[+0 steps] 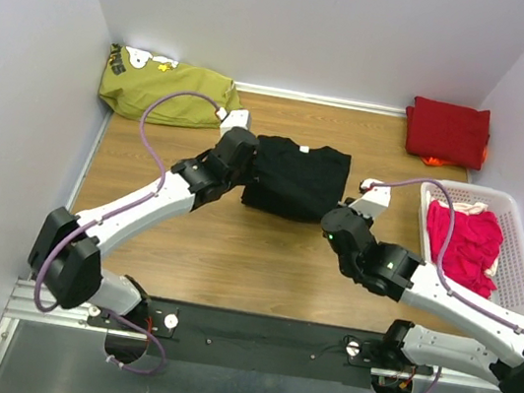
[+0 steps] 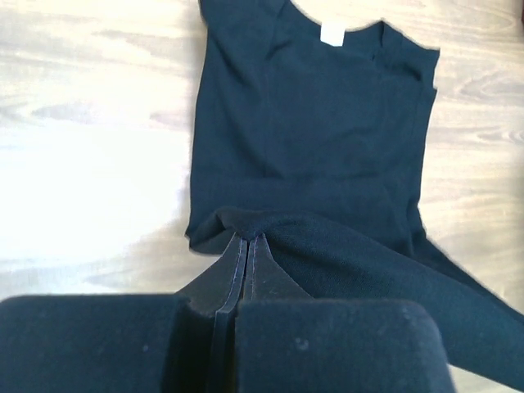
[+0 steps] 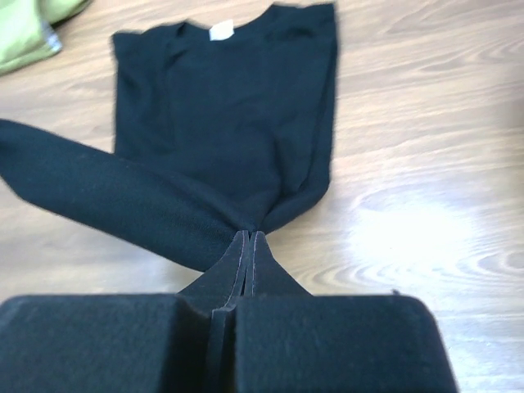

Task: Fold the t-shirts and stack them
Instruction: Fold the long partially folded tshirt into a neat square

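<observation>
A black t-shirt (image 1: 295, 177) lies flat in the middle of the wooden table, collar and white tag (image 2: 333, 33) toward the back wall. My left gripper (image 2: 248, 238) is shut on its bottom left corner, and the lifted cloth (image 2: 368, 270) curls over the fingertips. My right gripper (image 3: 251, 234) is shut on the bottom right corner, the hem (image 3: 123, 196) stretching away to the left. From above, the left gripper (image 1: 240, 145) sits at the shirt's left edge and the right gripper (image 1: 340, 219) at its near right corner. A dark red t-shirt (image 1: 447, 131) lies folded at the back right. Bright pink t-shirts (image 1: 474, 245) fill the basket.
A white slotted basket (image 1: 521, 258) stands at the right edge. An olive-green garment (image 1: 169, 92) with a printed patch lies at the back left, its edge also showing in the right wrist view (image 3: 24, 37). Walls close in on three sides.
</observation>
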Tool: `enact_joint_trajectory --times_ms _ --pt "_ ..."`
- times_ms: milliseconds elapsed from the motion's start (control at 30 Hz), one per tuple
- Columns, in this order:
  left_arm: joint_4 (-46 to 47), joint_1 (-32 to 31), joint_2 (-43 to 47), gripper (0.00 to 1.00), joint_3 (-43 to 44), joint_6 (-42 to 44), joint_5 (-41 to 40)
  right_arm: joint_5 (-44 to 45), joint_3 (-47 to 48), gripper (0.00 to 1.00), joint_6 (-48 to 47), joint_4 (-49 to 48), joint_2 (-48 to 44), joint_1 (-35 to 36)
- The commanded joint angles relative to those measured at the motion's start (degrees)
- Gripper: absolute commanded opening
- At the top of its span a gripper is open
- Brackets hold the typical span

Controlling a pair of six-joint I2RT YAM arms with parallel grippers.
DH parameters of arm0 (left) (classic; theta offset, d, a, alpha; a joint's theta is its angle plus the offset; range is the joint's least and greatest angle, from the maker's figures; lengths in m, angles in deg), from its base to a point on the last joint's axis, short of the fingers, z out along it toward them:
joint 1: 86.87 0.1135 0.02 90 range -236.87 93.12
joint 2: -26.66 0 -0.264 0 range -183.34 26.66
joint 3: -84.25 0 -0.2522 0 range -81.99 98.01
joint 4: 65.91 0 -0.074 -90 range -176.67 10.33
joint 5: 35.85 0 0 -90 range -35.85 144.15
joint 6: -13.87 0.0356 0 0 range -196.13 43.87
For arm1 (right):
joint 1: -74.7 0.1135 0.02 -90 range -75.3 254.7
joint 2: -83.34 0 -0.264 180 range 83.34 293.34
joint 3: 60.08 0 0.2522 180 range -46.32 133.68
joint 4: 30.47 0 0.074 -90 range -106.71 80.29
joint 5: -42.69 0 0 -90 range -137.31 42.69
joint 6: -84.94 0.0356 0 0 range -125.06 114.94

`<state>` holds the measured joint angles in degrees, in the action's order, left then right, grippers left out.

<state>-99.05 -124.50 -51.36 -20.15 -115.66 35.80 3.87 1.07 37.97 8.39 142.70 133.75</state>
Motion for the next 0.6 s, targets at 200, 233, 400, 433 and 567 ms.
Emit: enact_joint_trajectory --times_ms 200,233,400,433,567 --pt "-0.4 0.5 -11.8 0.0 14.9 5.5 -8.9 0.5 4.4 0.01 -10.7 -8.7 6.9 -14.5" --pt "-0.7 0.7 -14.0 0.0 15.8 5.6 -9.2 -1.6 4.6 0.01 -11.5 -10.9 7.7 -17.3" --pt "-0.7 1.7 -20.9 0.0 22.8 7.2 -8.6 -7.5 7.9 0.01 -16.3 -16.7 14.9 -23.2" --pt "-0.6 2.1 -23.5 0.0 23.8 7.5 -8.7 -9.6 8.2 0.01 -16.8 -18.6 16.3 -24.9" --pt "-1.3 3.3 -29.5 0.0 29.5 7.8 -8.4 -15.6 9.8 0.01 -18.3 -23.4 24.3 -29.3"
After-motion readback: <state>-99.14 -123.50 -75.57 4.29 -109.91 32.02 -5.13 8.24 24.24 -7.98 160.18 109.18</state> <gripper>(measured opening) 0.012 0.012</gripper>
